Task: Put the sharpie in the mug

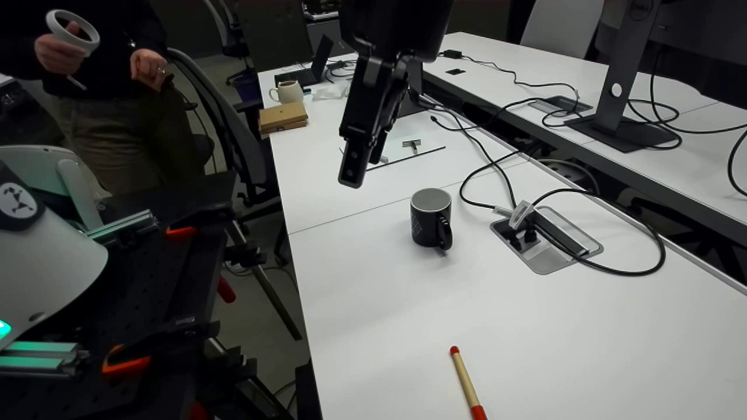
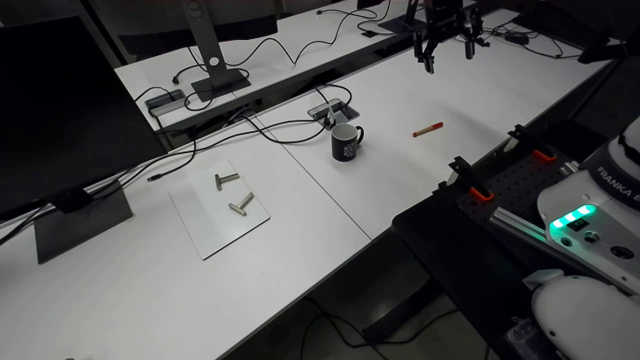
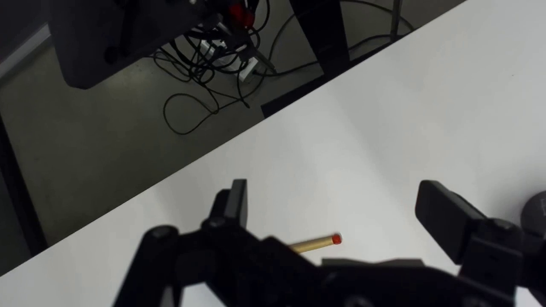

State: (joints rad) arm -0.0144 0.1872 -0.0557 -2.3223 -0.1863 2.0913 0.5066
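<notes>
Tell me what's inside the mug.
In both exterior views the mug looks pale inside near the top, with nothing sticking out. Its near side hides the bottom, so anything short down there can't be ruled out. The sharpie lies outside, on the table.

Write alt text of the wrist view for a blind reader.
An open, empty hand hangs above a white table, where the sharpie lies with its tan, red-tipped end showing, the rest hidden by the hand. Part of the dark mug shows far right, floor upper left.
</notes>
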